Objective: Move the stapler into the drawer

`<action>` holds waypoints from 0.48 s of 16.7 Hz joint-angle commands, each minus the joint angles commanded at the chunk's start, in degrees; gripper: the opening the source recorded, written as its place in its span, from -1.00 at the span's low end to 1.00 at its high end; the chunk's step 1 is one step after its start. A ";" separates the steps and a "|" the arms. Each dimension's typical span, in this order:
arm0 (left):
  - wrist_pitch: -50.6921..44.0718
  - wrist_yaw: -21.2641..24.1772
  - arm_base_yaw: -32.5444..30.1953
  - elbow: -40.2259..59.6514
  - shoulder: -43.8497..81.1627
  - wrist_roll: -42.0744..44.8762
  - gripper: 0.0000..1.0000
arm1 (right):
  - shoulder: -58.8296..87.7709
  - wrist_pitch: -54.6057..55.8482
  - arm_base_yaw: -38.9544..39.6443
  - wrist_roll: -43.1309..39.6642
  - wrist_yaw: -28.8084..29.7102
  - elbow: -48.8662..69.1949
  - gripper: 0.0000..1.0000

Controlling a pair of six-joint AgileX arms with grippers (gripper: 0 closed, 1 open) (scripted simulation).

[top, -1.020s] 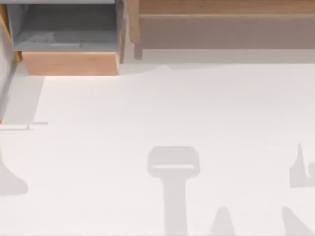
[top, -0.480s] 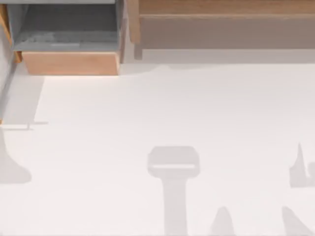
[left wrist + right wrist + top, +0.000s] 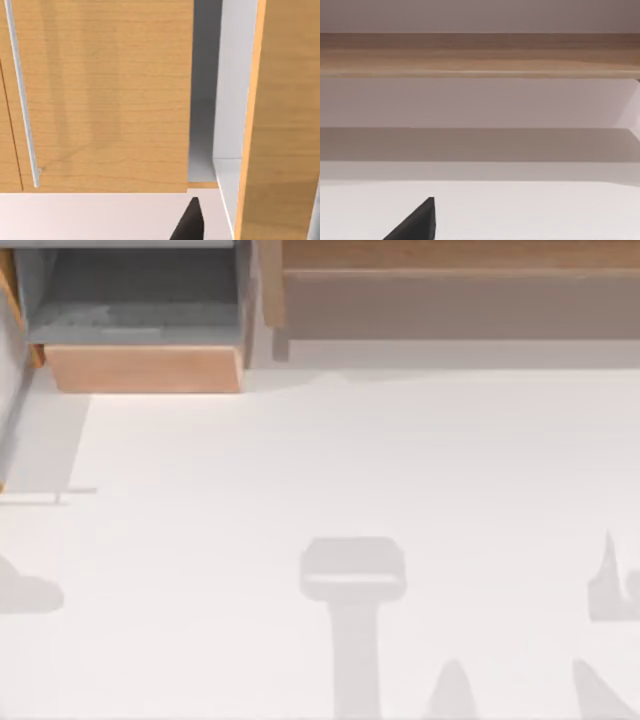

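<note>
Drawer: the boxy drawer (image 3: 145, 368), with grey inner walls and floor and a light tan wooden front panel, sits at the table's far left corner. It is pulled out, with its grey floor open to the top view.
Left gripper: the left gripper (image 3: 190, 222) is a dark wedge low in its wrist view, close before a tan wooden panel (image 3: 110, 100) that carries a thin silver rail handle (image 3: 20, 95). How far it is open, and whether it holds anything, I cannot tell.
Table: the plain white tabletop (image 3: 350, 460) carries soft grey shadows.
Shelf: the long wide wooden shelf (image 3: 450, 300) with a brownish-grey recess runs along the far edge to the right of the drawer.
Right gripper: the right gripper (image 3: 417, 222) is a dark wedge facing that shelf. Its opening cannot be told.
Stapler: I cannot tell where it lies.
Step in hand, as I judge it: carrying the stapler to the drawer.
Doing it well: take the stapler across its narrow sides near mid-length. Lift it clear of the tan front panel, lower it close to the grey floor, then let go.
</note>
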 joint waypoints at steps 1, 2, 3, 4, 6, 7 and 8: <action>0.00 0.00 0.00 0.00 0.00 0.00 -0.51 | 0.00 0.00 0.00 0.00 0.00 0.00 1.00; 0.00 0.00 0.00 0.00 0.00 0.00 -0.66 | 0.00 0.00 0.00 0.00 0.00 0.00 1.00; 0.00 0.00 0.00 0.00 0.00 0.00 -0.81 | 0.00 0.00 0.00 0.00 0.00 0.00 1.00; 0.00 0.00 0.00 0.00 0.00 0.00 -0.96 | 0.00 0.00 0.00 0.00 0.00 0.00 1.00; 0.00 0.00 0.00 0.00 0.00 0.00 -1.00 | 0.00 0.00 0.00 0.00 0.00 0.00 1.00; 0.00 0.00 0.00 0.00 0.00 0.00 -1.00 | 0.00 0.00 0.00 0.00 0.00 0.00 1.00; 0.00 0.00 0.00 0.00 0.00 0.00 -1.00 | 0.00 0.00 0.00 0.00 0.00 0.00 1.00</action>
